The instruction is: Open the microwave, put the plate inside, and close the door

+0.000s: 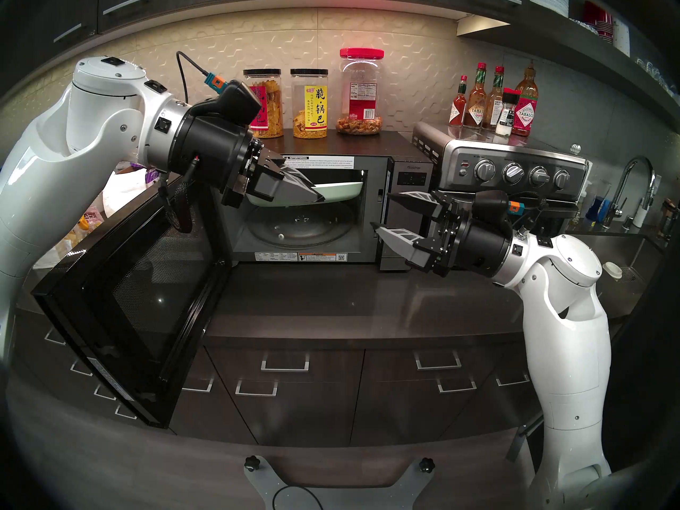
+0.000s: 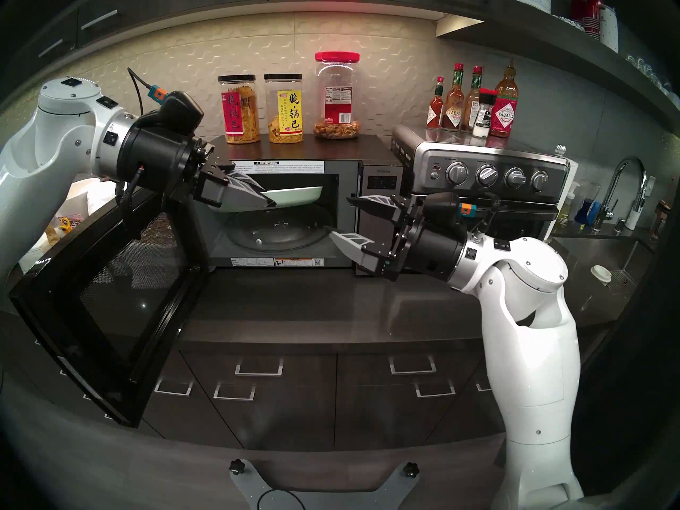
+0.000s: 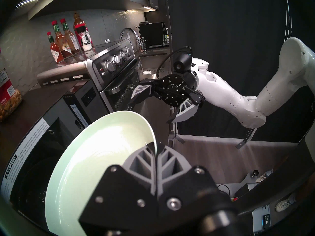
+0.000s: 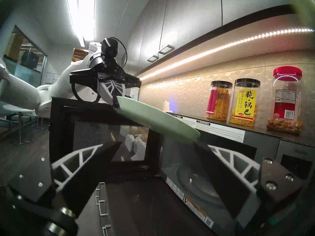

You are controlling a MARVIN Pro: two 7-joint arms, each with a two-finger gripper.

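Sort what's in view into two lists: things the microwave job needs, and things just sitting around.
Needed:
microwave
door, swung open
plate, pinched by left gripper
right gripper, open, empty

Sitting around:
snack jars
sauce bottles
toaster oven
faucet

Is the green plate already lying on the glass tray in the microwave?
No. The plate hangs tilted above the glass tray, pinched at its rim by the left gripper.

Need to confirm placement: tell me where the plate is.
The plate is centre in the head view, pinched by the left gripper, raised above the turntable at the microwave's opening.
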